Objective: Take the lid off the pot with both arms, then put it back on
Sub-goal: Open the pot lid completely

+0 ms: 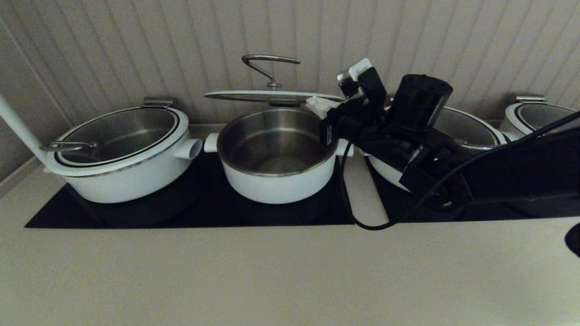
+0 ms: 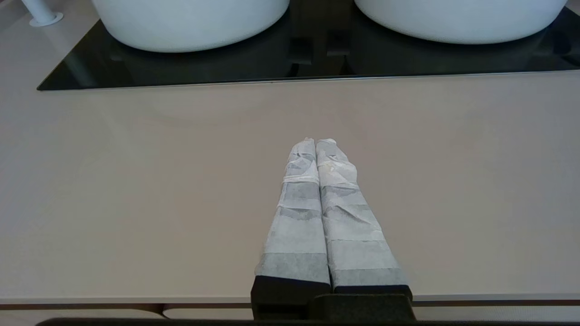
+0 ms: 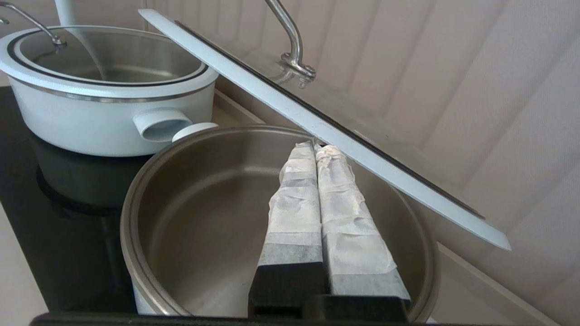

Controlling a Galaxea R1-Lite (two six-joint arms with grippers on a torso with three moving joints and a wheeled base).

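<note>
1. You have 4 white pots in the head view, and the pot (image 1: 276,156) of the task is the 2nd from the left, standing open on the black cooktop (image 1: 204,208) with its steel inside showing.
2. The lid (image 1: 272,96) is off the pot: it hangs just above the pot's back rim, close to the ribbed wall (image 1: 136,50), with its curved steel bar handle (image 1: 267,68) standing up.
3. Your right gripper (image 3: 316,146) reaches in over the pot's right side; its 2 white-wrapped fingers (image 3: 294,199) are pressed together, and their tips meet the underside edge of the lid's white rim. Whether they pinch the rim or only touch it, you cannot tell.
4. The wide pot (image 1: 122,154) to the left of the task pot carries its own glass lid, handle near the rim; the 2 pots' stub handles almost touch.
5. Your left gripper (image 2: 316,140) sits over the beige counter (image 2: 136,181) in front of the cooktop, well apart from the pot, its 2 padded fingers pressed together on nothing.
</note>
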